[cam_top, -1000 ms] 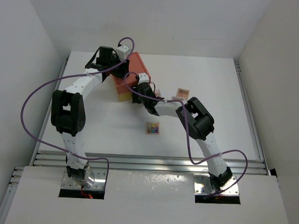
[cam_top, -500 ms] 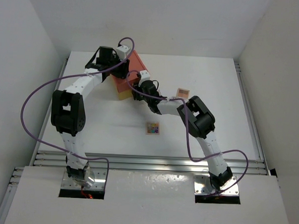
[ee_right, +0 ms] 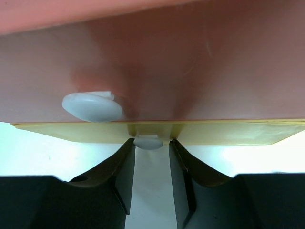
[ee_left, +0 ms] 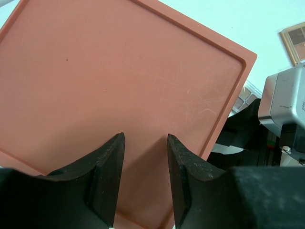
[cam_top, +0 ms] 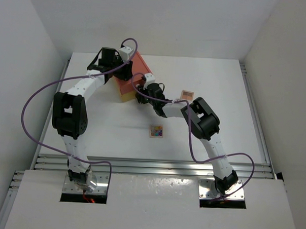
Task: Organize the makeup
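Observation:
The orange box (cam_top: pixel 140 64) with its yellow lower drawer (cam_top: pixel 126 97) stands at the back of the table. My left gripper (cam_top: pixel 125 72) is open just above the box's flat top (ee_left: pixel 119 71). My right gripper (ee_right: pixel 151 143) is open at the drawer front (ee_right: pixel 228 132), its jaws on either side of the small white drawer knob (ee_right: pixel 148 142). A mixed-colour palette (cam_top: pixel 156 131) lies mid-table. A brown palette (cam_top: pixel 187 93) lies right of the box and also shows in the left wrist view (ee_left: pixel 296 42). Another palette (ee_left: pixel 243 95) peeks from under the right arm. No brushes or pencil sticks are in view.
A larger white knob (ee_right: pixel 91 106) sits on the orange front above the drawer. White walls close in the table on three sides. Purple cables loop off both arms. A metal rail (cam_top: pixel 150 167) runs along the near edge.
My right gripper has moved slightly right, still at the yellow drawer front. The left gripper has stayed over the box top.

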You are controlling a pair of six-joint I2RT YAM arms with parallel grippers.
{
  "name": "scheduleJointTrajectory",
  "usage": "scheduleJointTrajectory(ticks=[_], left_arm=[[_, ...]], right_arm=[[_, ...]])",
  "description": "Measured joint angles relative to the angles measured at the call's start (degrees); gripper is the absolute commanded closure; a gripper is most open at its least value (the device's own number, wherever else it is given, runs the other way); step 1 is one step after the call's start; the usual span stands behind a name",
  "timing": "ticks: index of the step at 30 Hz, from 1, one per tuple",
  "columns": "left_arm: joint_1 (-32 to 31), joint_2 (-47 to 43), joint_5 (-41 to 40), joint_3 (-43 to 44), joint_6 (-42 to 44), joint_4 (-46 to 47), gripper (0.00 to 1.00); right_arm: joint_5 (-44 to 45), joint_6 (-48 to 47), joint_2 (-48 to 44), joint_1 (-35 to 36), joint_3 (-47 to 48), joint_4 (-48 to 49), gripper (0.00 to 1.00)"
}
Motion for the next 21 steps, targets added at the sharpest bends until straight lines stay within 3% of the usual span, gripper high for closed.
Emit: scheduleJointTrajectory(ticks=[4,12,21], left_arm=[[0.0,0.0,0.07,0.02,0.0,0.0,0.54],[0.33,0.15,0.33,0.02,0.0,0.26,0.54],[0.35,0.15,0.9,0.02,-0.2,0.15,0.54]], right_arm=[[-0.72,-0.02,0.0,-0.22,-0.42,1.09,0.7],[-1.05,-0.11,0.0,-0.42,-0.76,1.99,1.0],[-0.87,-1.84,-1.68,-0.42,-6.19,7.41,1.0]])
